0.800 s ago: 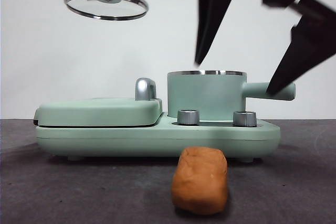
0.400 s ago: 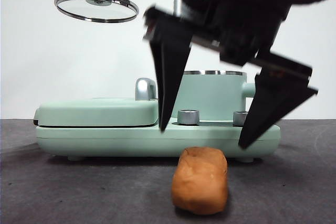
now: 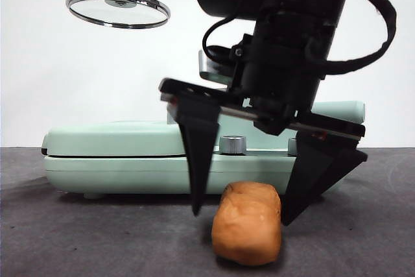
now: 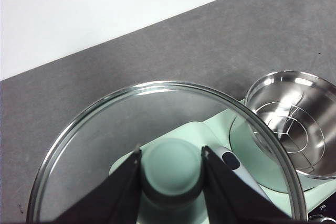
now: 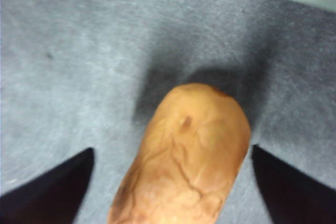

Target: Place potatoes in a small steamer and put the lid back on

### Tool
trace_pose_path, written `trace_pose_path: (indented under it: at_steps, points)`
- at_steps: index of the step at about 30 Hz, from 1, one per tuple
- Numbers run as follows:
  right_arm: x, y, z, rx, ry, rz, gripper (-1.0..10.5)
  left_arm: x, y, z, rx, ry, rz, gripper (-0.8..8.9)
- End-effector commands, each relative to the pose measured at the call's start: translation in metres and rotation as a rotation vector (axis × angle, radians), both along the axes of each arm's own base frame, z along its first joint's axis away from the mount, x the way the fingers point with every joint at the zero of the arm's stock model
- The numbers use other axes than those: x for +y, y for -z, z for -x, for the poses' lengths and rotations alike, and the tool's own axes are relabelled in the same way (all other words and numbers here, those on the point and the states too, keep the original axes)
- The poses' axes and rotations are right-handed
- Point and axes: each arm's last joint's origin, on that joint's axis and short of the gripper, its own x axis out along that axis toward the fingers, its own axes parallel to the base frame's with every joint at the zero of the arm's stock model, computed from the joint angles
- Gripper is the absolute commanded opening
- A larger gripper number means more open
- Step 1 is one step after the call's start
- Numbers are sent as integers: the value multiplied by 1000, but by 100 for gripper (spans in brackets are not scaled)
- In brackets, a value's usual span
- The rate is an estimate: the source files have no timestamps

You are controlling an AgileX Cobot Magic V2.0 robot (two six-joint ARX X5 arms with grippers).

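The right pincer (image 3: 240,211) straddles the orange-brown oblong potato (image 3: 248,222) before the mint-green steamer pot (image 4: 287,124), spread wide to grasp. The left pincer (image 4: 170,174) grips the steel-rimmed glass lid (image 3: 118,8), clearing the pot.

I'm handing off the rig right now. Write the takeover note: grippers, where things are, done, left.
Left gripper: shut on the lid by its knob, held high above the griddle.
Right gripper: open, jaws either side of the potato, not gripping it.
Potato: on the table in front of the appliance.
Steamer: open, only its wire rack inside.
Done: lid off.
Left: grasp potato, place it in the steamer, put the lid back.
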Motion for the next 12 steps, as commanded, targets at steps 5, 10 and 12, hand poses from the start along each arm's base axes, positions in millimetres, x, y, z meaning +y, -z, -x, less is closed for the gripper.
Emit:
trace_pose_path:
  at_steps: [5, 10, 12]
  points:
    - [6, 6, -1, 13, 0, 16, 270, -1, -12, 1, -55, 11, 10, 49]
    - [5, 6, 0, 20, 0, 27, 253, -1, -12, 1, -53, 10, 12, 49]
    - [5, 6, 0, 20, -1, 26, 223, -1, -12, 1, -53, 10, 12, 49]
